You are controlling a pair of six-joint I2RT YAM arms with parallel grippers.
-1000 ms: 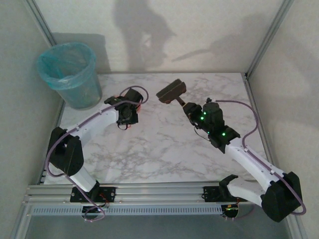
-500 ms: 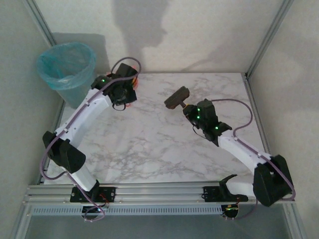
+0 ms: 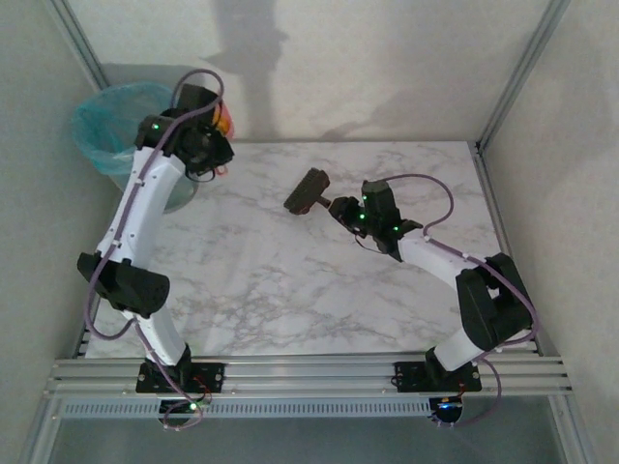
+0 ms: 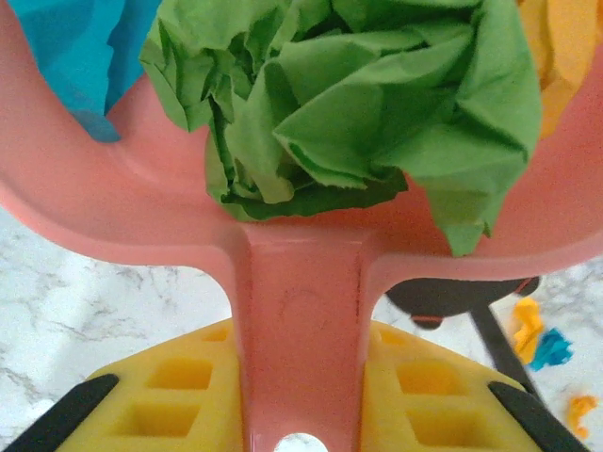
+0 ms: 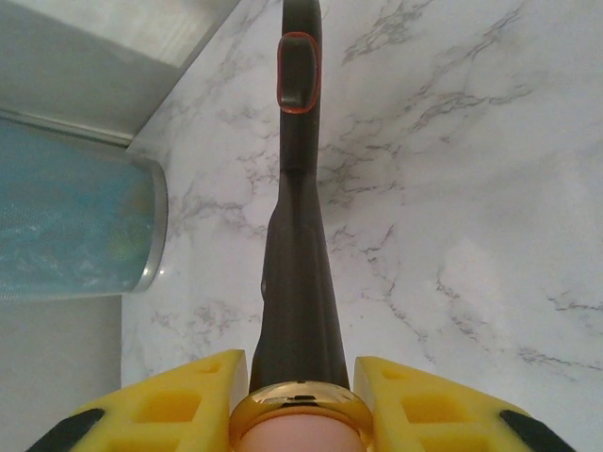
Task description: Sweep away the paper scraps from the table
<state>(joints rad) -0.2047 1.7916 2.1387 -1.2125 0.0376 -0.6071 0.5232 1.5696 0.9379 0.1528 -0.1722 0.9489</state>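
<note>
My left gripper (image 3: 211,135) is raised beside the bin and is shut on the handle of the pink dustpan (image 4: 300,320). In the pan lie paper scraps: a large green wad (image 4: 358,104), a blue one (image 4: 66,56) and an orange one (image 4: 556,47). A few tiny orange and blue scraps (image 4: 539,337) lie on the marble table (image 3: 290,290) below. My right gripper (image 3: 340,207) is shut on the dark brush (image 3: 307,191), which points left over the table's middle. The brush handle (image 5: 297,282) runs up between the yellow fingers (image 5: 429,405).
A bin with a teal liner (image 3: 114,124) stands on the table's far left corner and also sits at the left of the right wrist view as the bin (image 5: 75,221). Aluminium rails (image 3: 290,372) edge the table, and walls close in on three sides.
The left arm has lifted the dustpan up and back left, from over the table to beside the bin. The right arm has swung the brush to the left.
</note>
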